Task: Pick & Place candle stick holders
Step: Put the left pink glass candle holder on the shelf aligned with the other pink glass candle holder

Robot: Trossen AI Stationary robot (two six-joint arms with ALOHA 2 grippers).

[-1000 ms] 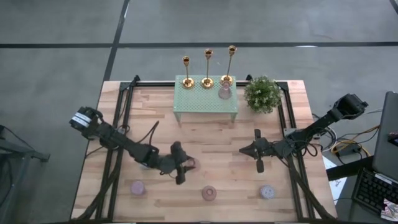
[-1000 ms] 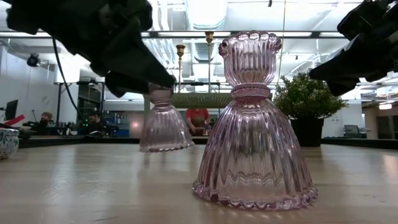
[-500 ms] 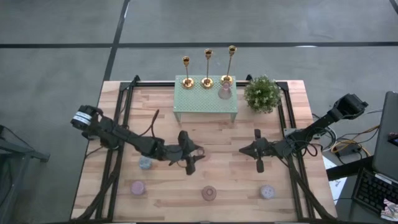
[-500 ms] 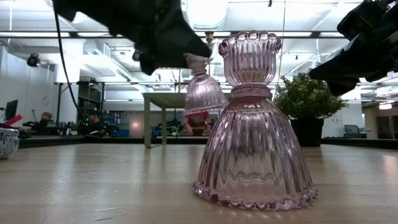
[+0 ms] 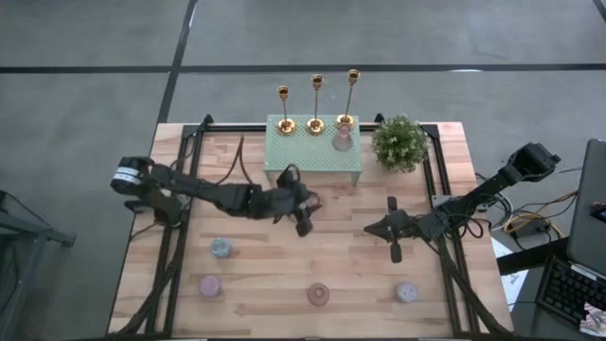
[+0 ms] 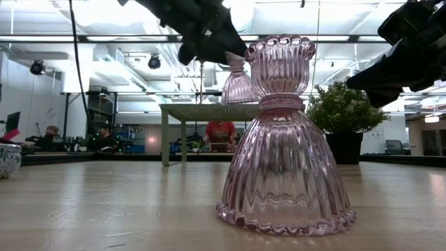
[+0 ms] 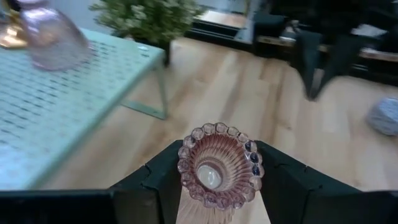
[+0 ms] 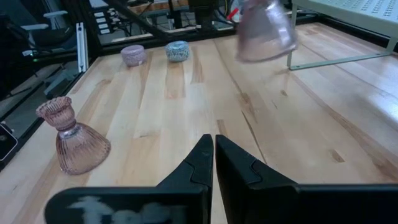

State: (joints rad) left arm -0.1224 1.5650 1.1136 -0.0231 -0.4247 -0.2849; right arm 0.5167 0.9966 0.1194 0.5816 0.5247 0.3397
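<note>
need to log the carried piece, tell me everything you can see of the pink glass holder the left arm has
The pink glass holder is clear ribbed glass with a scalloped, beaded rim around a round cup and a flared bell-shaped skirt below. The left gripper has its jaws closed on its neck. It hangs lifted off the wooden table, touching nothing else, just in front of the green perforated stand.

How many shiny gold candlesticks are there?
3. They stand in a row along the back edge of the green stand: left candlestick, middle candlestick, right candlestick. None seems hidden.
</note>
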